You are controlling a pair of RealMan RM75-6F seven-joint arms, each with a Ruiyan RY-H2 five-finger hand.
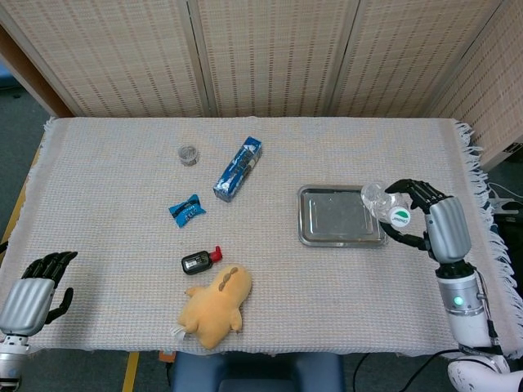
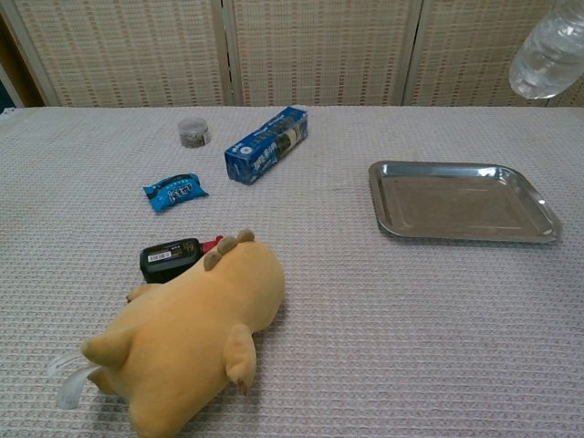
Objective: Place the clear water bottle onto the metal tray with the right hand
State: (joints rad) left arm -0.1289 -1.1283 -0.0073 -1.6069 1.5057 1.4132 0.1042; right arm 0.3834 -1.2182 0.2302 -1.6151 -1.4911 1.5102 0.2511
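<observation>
One clear plastic water bottle (image 1: 381, 198), one rectangular metal tray (image 1: 310, 233), one yellow plush toy (image 1: 216, 306), one long blue box (image 1: 238, 169), one blue snack packet (image 1: 186, 210), one small black bottle (image 1: 196, 262), one little round tin (image 1: 189, 154).

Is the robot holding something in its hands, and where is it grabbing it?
The right hand holds the clear water bottle near its cap end, above the metal tray. The left hand holds nothing.

Ref metal tray (image 1: 304, 230): water bottle (image 1: 377, 198) above its right edge, in right hand (image 1: 433, 222); plush toy (image 1: 216, 305), snack packet (image 1: 186, 209), box (image 1: 238, 168) well left.
</observation>
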